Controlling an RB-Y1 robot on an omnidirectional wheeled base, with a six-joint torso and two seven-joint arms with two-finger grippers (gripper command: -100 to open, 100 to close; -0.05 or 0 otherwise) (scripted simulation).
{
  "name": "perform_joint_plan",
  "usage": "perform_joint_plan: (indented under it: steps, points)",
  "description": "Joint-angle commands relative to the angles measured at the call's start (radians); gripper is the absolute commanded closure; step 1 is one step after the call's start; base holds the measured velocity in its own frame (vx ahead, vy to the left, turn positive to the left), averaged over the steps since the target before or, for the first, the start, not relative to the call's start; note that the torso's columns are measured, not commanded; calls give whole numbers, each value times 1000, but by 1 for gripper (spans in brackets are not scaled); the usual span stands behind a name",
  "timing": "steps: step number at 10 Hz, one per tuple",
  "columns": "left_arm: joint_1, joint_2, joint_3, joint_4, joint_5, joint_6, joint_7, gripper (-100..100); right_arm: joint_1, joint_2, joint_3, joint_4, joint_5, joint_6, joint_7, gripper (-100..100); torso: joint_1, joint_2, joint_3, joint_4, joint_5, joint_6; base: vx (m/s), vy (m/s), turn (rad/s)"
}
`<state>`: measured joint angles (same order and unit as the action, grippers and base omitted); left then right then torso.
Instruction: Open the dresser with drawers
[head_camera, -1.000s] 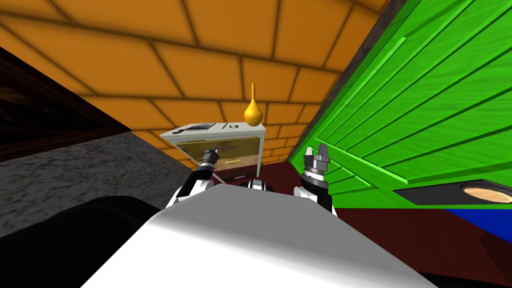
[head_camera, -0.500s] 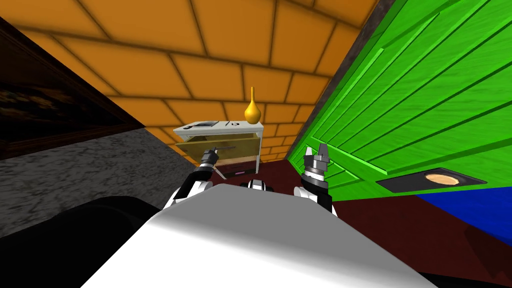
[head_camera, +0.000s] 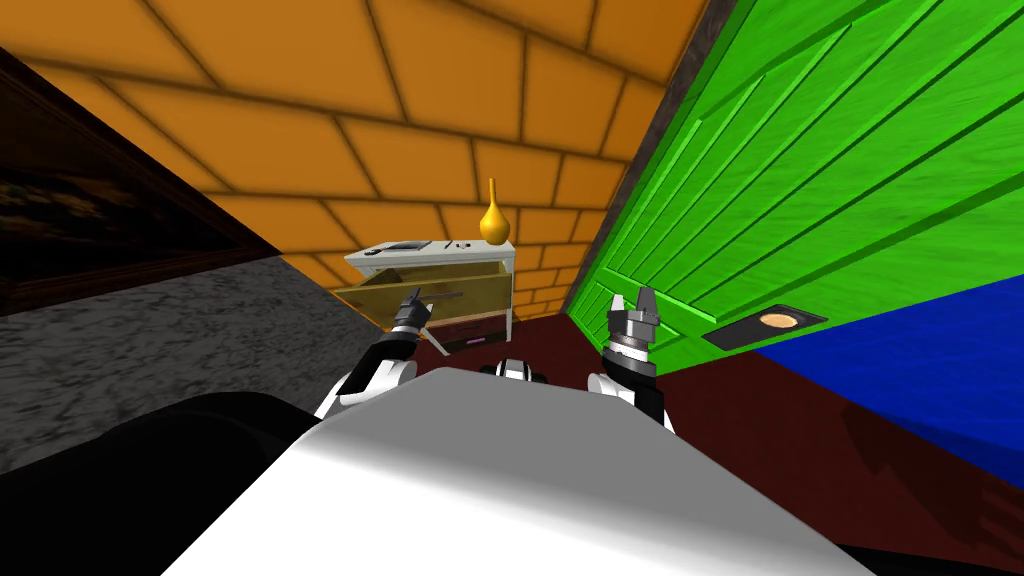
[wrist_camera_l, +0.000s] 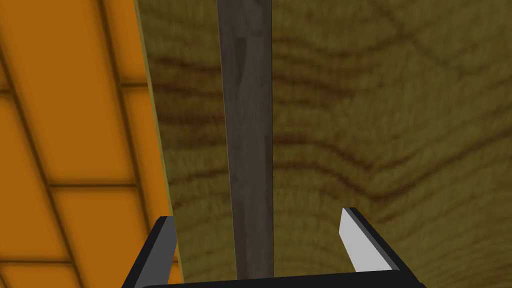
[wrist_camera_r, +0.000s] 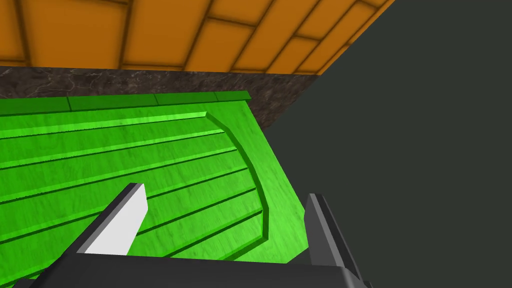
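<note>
Evidently the left end effector, spread, straddles the dark grey bar handle of the partly open yellowish wood-grain top drawer to hook it outward.

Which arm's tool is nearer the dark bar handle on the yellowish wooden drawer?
Left. The left tool straddles the dark bar handle, open; the right tool hangs apart, beside the green panelled surface.

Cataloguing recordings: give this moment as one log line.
left gripper: open, straddling dark handle | top drawer: partly out | right gripper: open, facing green panelling
</note>
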<state>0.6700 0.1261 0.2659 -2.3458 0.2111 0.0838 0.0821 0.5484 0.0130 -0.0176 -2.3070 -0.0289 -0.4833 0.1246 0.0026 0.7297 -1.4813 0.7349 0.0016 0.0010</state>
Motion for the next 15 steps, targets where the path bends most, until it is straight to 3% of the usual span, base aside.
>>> perform_joint_plan:
  steps: [1, 2, 5, 6, 7, 10, 11, 13, 14, 15]
  points:
    - [-19, 43, 75, 42, 35, 25, 26, -100, 0, 0, 0, 0, 0, 0, 0, 0, -1, 4, 2, 2, -1, -1, -43, -76, -227]
    - [-19, 43, 97, 42, 35, 25, 26, -100, 0, 0, 0, 0, 0, 0, 0, 0, -4, 8, 5, 3, -2, -1, -42, -61, -120]
    - [-55, 105, 193, 102, 84, 57, 61, -100, 0, 0, 0, 0, 0, 0, 0, 0, -2, 10, 7, 4, -2, -2, -76, -74, -187]
    - [-55, 105, 217, 102, 84, 57, 61, -100, 0, 0, 0, 0, 0, 0, 0, 0, -2, 9, 6, 3, -1, 0, -56, -52, -115]
    - [-72, 136, 255, 133, 108, 73, 78, -100, 0, 0, 0, 0, 0, 0, 0, 0, -1, 7, 5, 3, -1, -2, -55, -83, -207]
    - [-90, 168, 336, 163, 133, 89, 96, -100, 0, 0, 0, 0, 0, 0, 0, 0, -3, 8, 5, 3, -2, -1, -52, -72, -157]
    - [-108, 199, 361, 193, 157, 106, 113, -100, 0, 0, 0, 0, 0, 0, 0, 0, -2, 9, 6, 3, -2, -1, -62, -88, -213]
    - [-108, 199, 396, 193, 157, 106, 113, -100, 0, 0, 0, 0, 0, 0, 0, 0, -2, 9, 6, 3, -2, -2, -37, -50, -54]
    - [-126, 230, 434, 224, 181, 122, 130, -100, 0, 0, 0, 0, 0, 0, 0, 0, 0, 7, 5, 3, -1, -2, -35, -52, -235]
    - [-126, 230, 455, 224, 181, 122, 130, -100, 0, 0, 0, 0, 0, 0, 0, 0, -2, 8, 5, 3, -1, 0, -46, -58, -136]
